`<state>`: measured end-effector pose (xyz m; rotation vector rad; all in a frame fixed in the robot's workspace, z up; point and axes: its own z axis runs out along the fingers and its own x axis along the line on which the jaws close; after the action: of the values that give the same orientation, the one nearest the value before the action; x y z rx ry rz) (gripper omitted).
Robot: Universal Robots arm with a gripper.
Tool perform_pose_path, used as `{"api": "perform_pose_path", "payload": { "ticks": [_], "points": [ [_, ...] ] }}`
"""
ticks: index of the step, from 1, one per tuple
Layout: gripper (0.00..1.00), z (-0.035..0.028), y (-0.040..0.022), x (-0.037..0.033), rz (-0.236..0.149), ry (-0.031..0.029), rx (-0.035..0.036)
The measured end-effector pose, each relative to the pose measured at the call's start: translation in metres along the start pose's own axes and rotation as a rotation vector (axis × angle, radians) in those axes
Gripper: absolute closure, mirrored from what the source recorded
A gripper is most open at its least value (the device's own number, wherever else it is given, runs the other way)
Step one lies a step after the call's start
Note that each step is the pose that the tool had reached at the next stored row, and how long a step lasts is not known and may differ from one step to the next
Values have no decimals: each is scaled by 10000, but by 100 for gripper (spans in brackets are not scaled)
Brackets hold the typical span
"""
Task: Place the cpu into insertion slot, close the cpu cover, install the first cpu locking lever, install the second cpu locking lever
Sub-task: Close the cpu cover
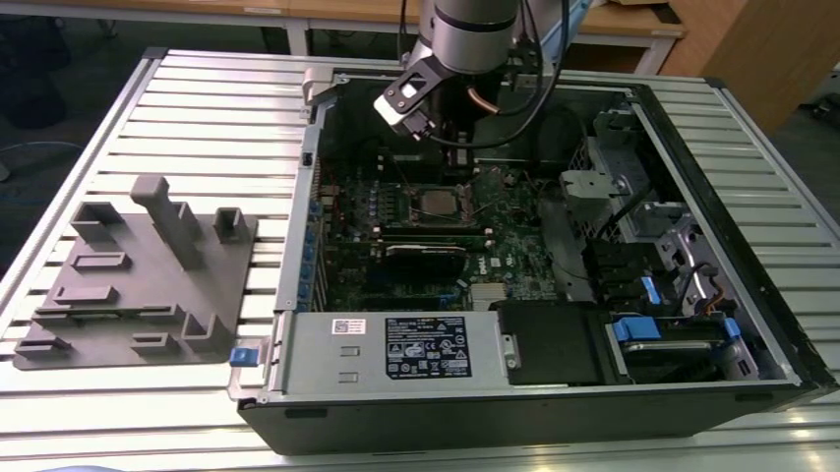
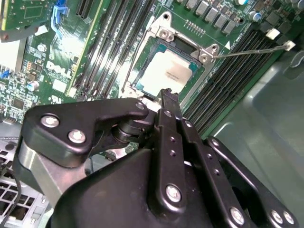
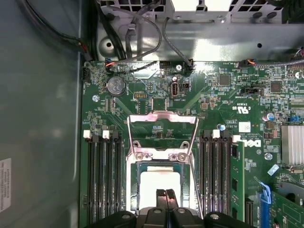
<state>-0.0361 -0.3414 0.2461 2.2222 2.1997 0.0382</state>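
Gripper [image 3: 166, 193] fingers are pressing together tip against tip with nothing showing between them, so I judge the pincer is carrying nothing. Taking the way those tips are pointing as twelve o'clock, the cpu [image 3: 151, 183] is lying directly beneath and just ahead of them. Its pale metal top is facing up and it is already sitting flat inside the insertion slot [image 3: 133, 185]. The tips are not touching the chip but hovering above it. Further along the same twelve o'clock line, the cpu cover [image 3: 164, 117] is standing swung open off the socket, with green board showing through its window. Its hinge line is running from nine to three, square across the gripper's heading, and its free edge is lying farthest from the tips. Two thin wire levers are flanking the socket: the long wire lever [image 2: 251, 51] is reaching out over the memory slots [image 2: 223, 90], and the shorter wire lever [image 2: 132, 66] is lying along the opposite side. Both look unlatched to me. In the exterior view, the arm [image 1: 466, 34] is reaching into the open computer case [image 1: 311, 177] from twelve o'clock. The power supply [image 1: 420, 349] is sitting at six o'clock of the socket, and the grey fixture [image 1: 132, 265] is resting well apart at nine o'clock.
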Motion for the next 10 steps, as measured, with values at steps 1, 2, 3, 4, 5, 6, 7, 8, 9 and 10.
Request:
{"api": "perform_pose_path", "payload": {
  "ticks": [1, 2, 3, 4, 5, 6, 7, 8, 9, 10],
  "points": [
    [89, -3, 0, 0, 0, 1, 0],
    [89, -7, 0, 0, 0, 1, 0],
    [89, -13, 0, 0, 0, 1, 0],
    [89, -19, 0, 0, 0, 1, 1],
    [89, -27, 1, 0, 0, 2, 1],
    [89, -38, 1, 0, -1, 1, 1],
    [89, -48, 1, 1, 0, 1, 1],
    [89, -59, 2, 1, 0, 1, 2],
    [89, -68, 2, 0, 0, 1, 2],
    [89, -77, 2, 1, 0, 1, 2]
  ]
}}
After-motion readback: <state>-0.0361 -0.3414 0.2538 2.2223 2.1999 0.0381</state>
